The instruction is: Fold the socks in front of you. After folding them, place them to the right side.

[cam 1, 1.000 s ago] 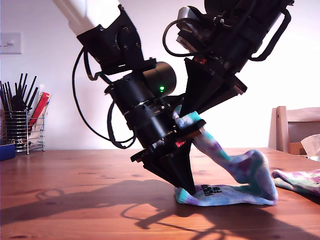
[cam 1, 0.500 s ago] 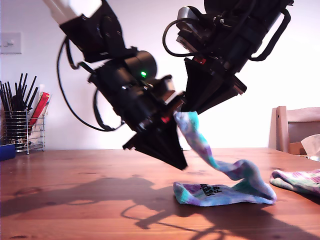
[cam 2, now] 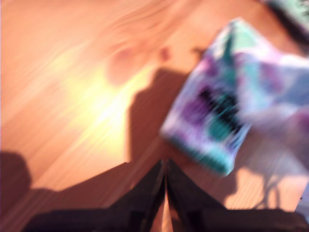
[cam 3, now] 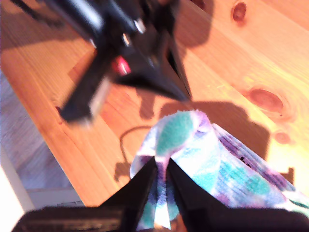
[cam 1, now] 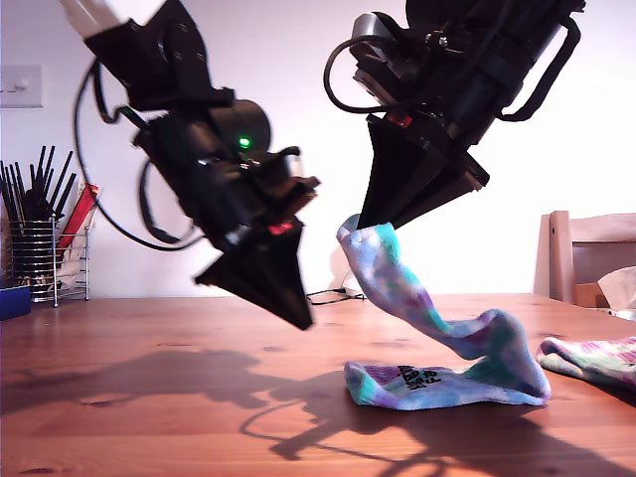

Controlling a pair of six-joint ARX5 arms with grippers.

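Pinching the toe end of the soft white sock blotched with teal, purple and green (cam 1: pixel 437 343), my second gripper (cam 1: pixel 366 225) holds it lifted off the brown wooden desk (cam 1: pixel 149 397). Its dark jaws are clamped on the cloth, as the second wrist view shows, with fabric bunched between the two tips (cam 3: pixel 161 166). That end is raised, I judge, so it can be carried over the rest and laid down as a fold. From the pinch the sock slopes down toward four o'clock in the exterior view, bends near the heel, and doubles back toward nine o'clock along the desk. The cuff with its black lettering (cam 1: pixel 417 377) lies flat there, serving as the base of the fold.

My first gripper (cam 1: pixel 303 323) hangs above the desk at ten o'clock from the cuff in the exterior view, apart from the cloth. Its jaws are pressed together on nothing, and the blurred first wrist view shows only the cuff end (cam 2: pixel 217 121) beyond them.

A second tie-dye sock (cam 1: pixel 591 356) lies flat at three o'clock from the folded one, partly cut off by the exterior view's edge, untouched. Well apart at nine o'clock, a wire rack of dark utensils (cam 1: pixel 45 243) stands at the desk's far edge. A pale wooden chair (cam 1: pixel 586 253) sits behind the desk at two o'clock.
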